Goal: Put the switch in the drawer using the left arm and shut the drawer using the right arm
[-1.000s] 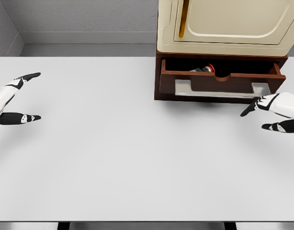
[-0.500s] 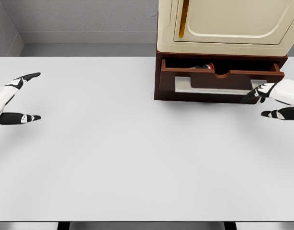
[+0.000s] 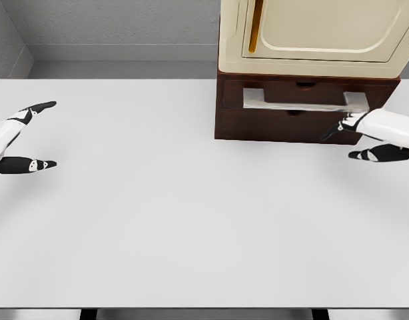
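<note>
The dark brown drawer [image 3: 304,93] sits pushed flush into the wooden cabinet [image 3: 284,127], its silver handle [image 3: 304,100] across the front. The switch is hidden inside and cannot be seen. My right hand [image 3: 348,139] is at the cabinet's lower right front, fingers spread, upper fingertips [image 3: 332,131] touching the wood just below the handle's right end. My left hand [image 3: 46,133] rests far off at the table's left edge, fingers spread, holding nothing.
A cream appliance [image 3: 318,33] with a rounded door stands on top of the cabinet. The white table [image 3: 178,213] stretches wide in front; a grey wall runs behind it.
The drawer slid from open to fully shut as my right hand moved forward and up against it. The switch inside went out of sight. The left arm stayed still.
</note>
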`<state>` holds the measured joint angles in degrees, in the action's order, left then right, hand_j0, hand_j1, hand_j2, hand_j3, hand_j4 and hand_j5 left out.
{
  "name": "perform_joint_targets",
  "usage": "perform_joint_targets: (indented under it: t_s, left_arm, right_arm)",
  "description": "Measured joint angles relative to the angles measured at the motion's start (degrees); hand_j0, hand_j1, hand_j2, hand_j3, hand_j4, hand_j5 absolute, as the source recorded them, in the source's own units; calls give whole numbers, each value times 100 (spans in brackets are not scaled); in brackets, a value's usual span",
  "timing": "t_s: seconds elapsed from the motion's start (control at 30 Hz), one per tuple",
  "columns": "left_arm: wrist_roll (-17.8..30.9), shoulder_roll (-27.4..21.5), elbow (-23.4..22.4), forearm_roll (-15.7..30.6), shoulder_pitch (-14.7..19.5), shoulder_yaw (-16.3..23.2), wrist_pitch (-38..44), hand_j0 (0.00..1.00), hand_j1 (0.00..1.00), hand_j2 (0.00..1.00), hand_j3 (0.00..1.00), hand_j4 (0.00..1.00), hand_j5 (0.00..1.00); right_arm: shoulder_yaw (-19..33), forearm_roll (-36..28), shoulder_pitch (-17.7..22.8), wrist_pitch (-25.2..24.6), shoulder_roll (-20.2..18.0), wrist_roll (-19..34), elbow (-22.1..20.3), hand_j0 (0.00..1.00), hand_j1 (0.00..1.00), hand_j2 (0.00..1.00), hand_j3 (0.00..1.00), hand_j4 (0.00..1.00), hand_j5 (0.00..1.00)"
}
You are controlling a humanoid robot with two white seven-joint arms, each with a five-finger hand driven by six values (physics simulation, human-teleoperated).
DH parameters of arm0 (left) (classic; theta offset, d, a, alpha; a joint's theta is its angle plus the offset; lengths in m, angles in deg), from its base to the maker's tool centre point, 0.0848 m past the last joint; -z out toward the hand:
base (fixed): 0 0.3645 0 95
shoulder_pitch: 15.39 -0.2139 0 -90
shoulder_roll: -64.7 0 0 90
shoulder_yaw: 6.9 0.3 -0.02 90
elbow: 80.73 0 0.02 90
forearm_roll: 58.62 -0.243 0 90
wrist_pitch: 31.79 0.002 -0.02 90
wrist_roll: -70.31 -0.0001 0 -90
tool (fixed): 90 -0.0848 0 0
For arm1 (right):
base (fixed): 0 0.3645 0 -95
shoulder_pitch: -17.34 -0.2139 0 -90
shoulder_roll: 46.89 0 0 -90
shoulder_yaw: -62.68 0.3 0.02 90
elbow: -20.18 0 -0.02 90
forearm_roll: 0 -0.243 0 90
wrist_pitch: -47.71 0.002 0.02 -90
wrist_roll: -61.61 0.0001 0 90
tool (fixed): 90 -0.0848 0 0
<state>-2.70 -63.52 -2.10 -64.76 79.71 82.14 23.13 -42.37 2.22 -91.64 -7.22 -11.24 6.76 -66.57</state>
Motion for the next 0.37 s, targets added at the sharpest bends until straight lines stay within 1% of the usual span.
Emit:
perform_joint_targets:
  t_s: [0.07, 0.17, 0.3, 0.33, 0.37]
  left_arm:
    - [0, -2, 0, 0, 0, -1, 0, 100, 100, 100, 100, 100, 100]
    - [0, -3, 0, 0, 0, -1, 0, 100, 100, 100, 100, 100, 100]
    - [0, -9, -19, -4, 9, -18, 0, 100, 100, 100, 100, 100, 100]
    - [0, -12, -22, -4, 9, -22, 0, 100, 100, 100, 100, 100, 100]
    - [-1, -15, -22, -1, 0, -28, 0, 100, 100, 100, 100, 100, 100]
  right_arm:
    - [-55, 13, -79, 4, 14, -6, 64, 72, 72, 72, 72, 72, 72]
    - [-139, 54, -79, 8, 33, -11, 103, 73, 73, 73, 73, 73, 73]
    - [-193, 108, 97, 11, 25, -12, -75, 73, 73, 73, 73, 73, 73]
    - [-198, 114, 158, 12, 17, -12, -174, 100, 100, 100, 100, 100, 100]
    - [-201, 121, 281, 13, 8, -12, -321, 100, 100, 100, 100, 100, 100]
